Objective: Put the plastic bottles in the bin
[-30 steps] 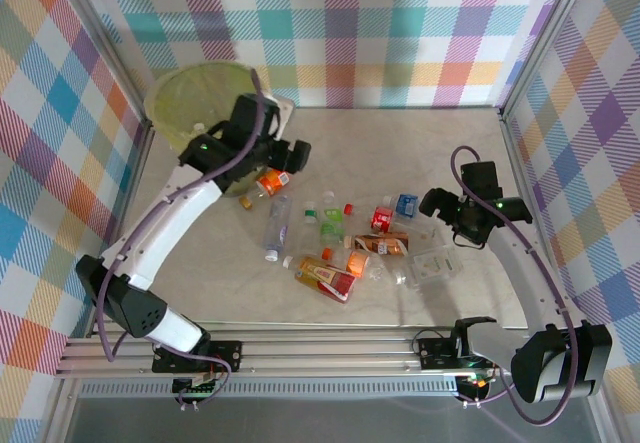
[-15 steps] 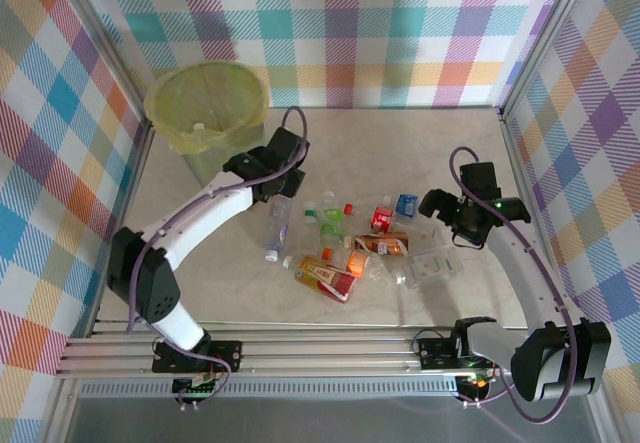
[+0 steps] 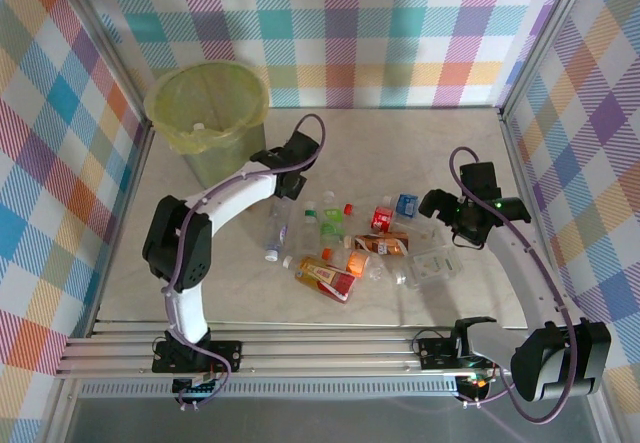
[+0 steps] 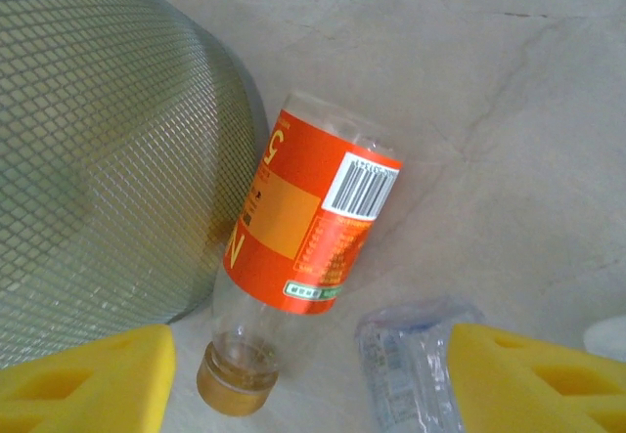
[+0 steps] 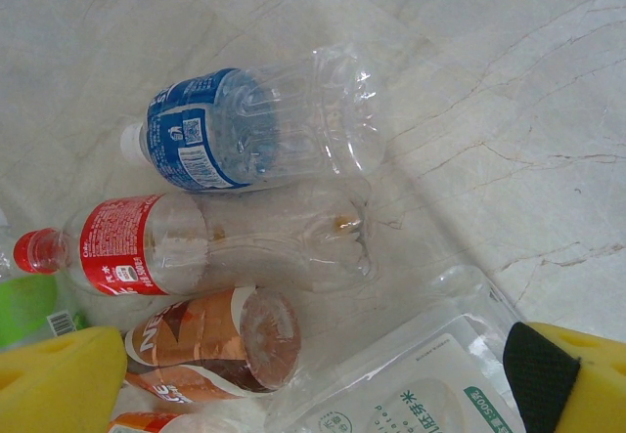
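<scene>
Start closest to the left wrist camera: left jaws spread, yellow pads (image 4: pixel 83 379) low at either side, pinching nothing. Find just beyond them the amber cap (image 4: pixel 233 391) of the orange-labelled bottle (image 4: pixel 308 223), lying flat on the pale surface (image 4: pixel 509 81) right beside the bin (image 4: pixel 98 140). Follow its long axis away from the jaws: cap nearest, orange label in the middle, clear base farthest, leaning a little away from the bin. Runs roughly square to the line between the two pads, so suits a pinch across the body. Note the bottle's bin-side edge meeting the mesh wall; cannot tell whether touching or merely overlapping in view. Note too a crushed clear bottle (image 4: pixel 406 365) on the side of the orange one away from the bin, close to the other pad.

Judge the coming move from that: calls for the jaws going forward and down over the label, then closing across it. Leaves little room for a pad on the bin side; risks scraping the wall there or nudging the crushed neighbour.

Move farther from the bin: right jaws spread wide as well, pinching nothing, hanging over the end of the scattered plastic bottles (image 3: pixel 325 276) farthest from the bin. Shows below them a blue-labelled bottle (image 5: pixel 249 130), a red-labelled one (image 5: pixel 196 242) and a brown-labelled one (image 5: pixel 210 345) lying side by side. Favours the left arm (image 3: pixel 230 193) for the orange bottle, being next to the bin; puts the right arm (image 3: pixel 525 263) well apart from both
</scene>
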You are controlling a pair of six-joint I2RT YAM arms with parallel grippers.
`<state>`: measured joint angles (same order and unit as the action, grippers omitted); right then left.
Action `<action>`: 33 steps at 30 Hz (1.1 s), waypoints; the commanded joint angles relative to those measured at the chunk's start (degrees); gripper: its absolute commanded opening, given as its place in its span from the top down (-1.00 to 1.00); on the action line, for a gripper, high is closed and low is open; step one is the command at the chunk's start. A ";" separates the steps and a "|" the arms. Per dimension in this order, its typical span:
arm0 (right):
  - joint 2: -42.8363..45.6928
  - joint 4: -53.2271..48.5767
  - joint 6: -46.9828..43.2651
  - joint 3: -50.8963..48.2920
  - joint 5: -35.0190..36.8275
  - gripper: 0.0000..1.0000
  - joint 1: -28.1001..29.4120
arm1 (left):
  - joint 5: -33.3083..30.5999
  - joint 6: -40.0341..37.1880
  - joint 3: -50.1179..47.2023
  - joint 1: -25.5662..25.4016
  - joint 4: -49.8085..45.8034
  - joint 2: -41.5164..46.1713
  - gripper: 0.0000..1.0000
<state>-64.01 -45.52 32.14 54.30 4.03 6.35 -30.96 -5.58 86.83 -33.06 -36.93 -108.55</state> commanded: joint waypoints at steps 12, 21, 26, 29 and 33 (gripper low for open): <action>-0.85 -0.10 0.12 -0.25 0.73 -0.99 -0.29 | -2.15 2.48 6.36 2.64 -1.39 -8.30 -0.50; -1.27 -0.01 0.01 -0.16 0.98 -0.99 -0.33 | -0.55 3.21 10.10 3.43 -2.15 -12.75 -0.51; -1.12 -0.22 -0.11 -0.34 1.32 -0.99 -0.29 | -0.41 3.70 11.43 4.05 -2.98 -14.44 -0.51; -1.03 -0.28 -0.15 -0.47 1.76 -0.99 -0.32 | 0.01 3.82 11.69 4.31 -3.07 -15.03 -0.51; -0.94 -0.33 -0.16 -0.60 1.79 -0.99 -0.28 | 0.52 3.99 12.37 4.49 -3.24 -15.94 -0.51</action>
<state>-64.99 -45.50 32.12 54.30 5.17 6.35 -31.09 -2.52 97.06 -29.08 -38.98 -122.98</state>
